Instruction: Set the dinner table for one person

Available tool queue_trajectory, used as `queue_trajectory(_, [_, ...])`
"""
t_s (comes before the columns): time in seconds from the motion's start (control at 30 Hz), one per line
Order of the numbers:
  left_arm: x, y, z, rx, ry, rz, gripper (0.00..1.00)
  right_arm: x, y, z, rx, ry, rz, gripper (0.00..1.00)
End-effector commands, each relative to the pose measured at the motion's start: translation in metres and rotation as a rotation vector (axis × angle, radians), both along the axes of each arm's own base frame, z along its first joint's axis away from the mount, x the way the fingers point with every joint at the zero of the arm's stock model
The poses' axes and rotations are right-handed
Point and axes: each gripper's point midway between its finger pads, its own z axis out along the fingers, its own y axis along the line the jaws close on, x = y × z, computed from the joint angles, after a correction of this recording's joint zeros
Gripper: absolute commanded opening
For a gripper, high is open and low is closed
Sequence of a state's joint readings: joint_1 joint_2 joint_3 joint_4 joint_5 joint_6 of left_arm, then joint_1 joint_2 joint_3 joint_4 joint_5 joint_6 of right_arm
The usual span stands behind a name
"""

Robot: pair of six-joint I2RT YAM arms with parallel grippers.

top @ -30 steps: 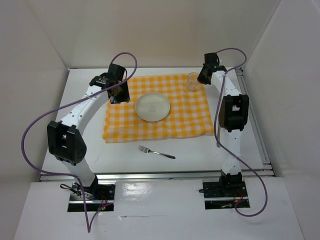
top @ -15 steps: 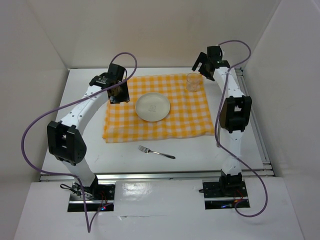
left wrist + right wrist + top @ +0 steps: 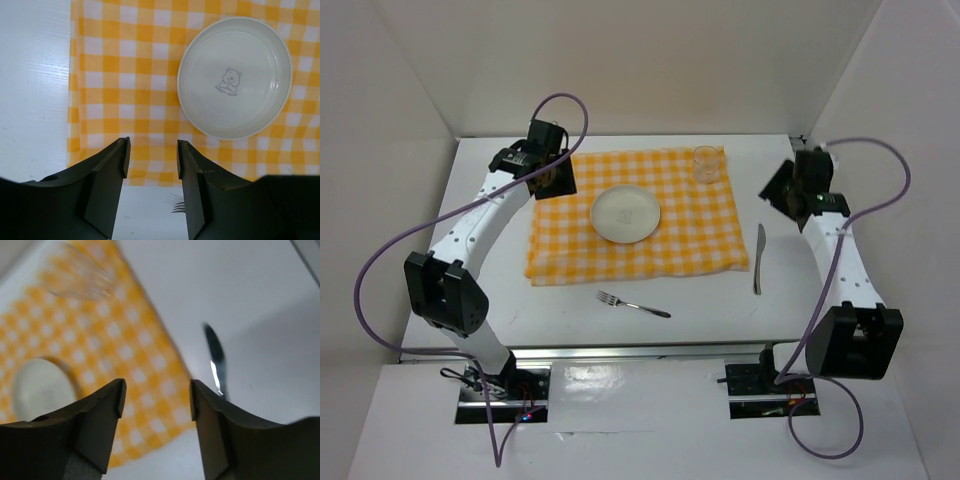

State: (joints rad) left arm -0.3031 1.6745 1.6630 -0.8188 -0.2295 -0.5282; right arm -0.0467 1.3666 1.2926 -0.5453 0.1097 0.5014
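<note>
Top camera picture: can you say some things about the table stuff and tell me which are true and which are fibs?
1. The plate sits on the checked cloth. True.
2. The fork lies on the plate. False: it lies on the bare table, in front of the cloth.
3. The glass stands upright near the cloth's far right corner. True.
4. The knife lies left of the cloth. False: it lies on the table to the right of the cloth.
</note>
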Motion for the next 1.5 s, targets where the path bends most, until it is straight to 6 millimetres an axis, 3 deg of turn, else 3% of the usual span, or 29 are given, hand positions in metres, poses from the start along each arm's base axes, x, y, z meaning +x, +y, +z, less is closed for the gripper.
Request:
queue_trajectory(0.0, [0.004,-0.008,0.031,-0.05,-0.089,-0.023,0.59,-0.063,-0.009,-0.104,0.08,0.298,-0.04,0.63])
queue_trajectory(0.07, [0.003,-0.009,0.027,-0.054,-0.077,-0.029,0.59,-0.082,-0.006,-0.118,0.102,0.324,-0.049,0.62])
queue_trajectory(0.1, [0.003,-0.009,0.027,-0.054,-0.077,-0.029,0.59,-0.098,-0.005,-0.138,0.119,0.389,-0.053,0.62])
queue_trajectory(0.2, [0.0,-0.019,0.024,-0.056,-0.074,-0.063,0.59,-0.114,-0.003,-0.159,0.138,0.45,-0.069,0.63])
queue_trajectory(0.33, [0.002,-0.022,0.017,-0.058,-0.054,-0.069,0.59,-0.114,-0.005,-0.19,0.155,0.536,-0.089,0.68])
queue_trajectory(0.47, [0.0,-0.023,0.013,-0.062,-0.042,-0.075,0.59,-0.107,-0.008,-0.206,0.143,0.571,-0.09,0.68])
queue_trajectory(0.7, [0.002,-0.023,0.003,-0.051,-0.024,-0.082,0.59,-0.085,-0.02,-0.213,0.09,0.578,-0.082,0.58])
queue_trajectory(1.03, [0.005,-0.024,0.002,-0.051,-0.024,-0.082,0.59,-0.088,-0.034,-0.232,0.024,0.632,-0.123,0.42])
queue_trajectory(1.27, [0.008,-0.025,0.006,-0.054,-0.034,-0.082,0.58,-0.081,-0.023,-0.236,0.081,0.605,-0.091,0.42])
queue_trajectory(1.4, [0.011,-0.026,0.006,-0.054,-0.034,-0.082,0.58,-0.084,-0.018,-0.245,0.1,0.636,-0.066,0.47])
queue_trajectory(1.47, [0.011,-0.026,0.004,-0.045,-0.026,-0.089,0.58,-0.084,-0.019,-0.249,0.094,0.641,-0.071,0.37])
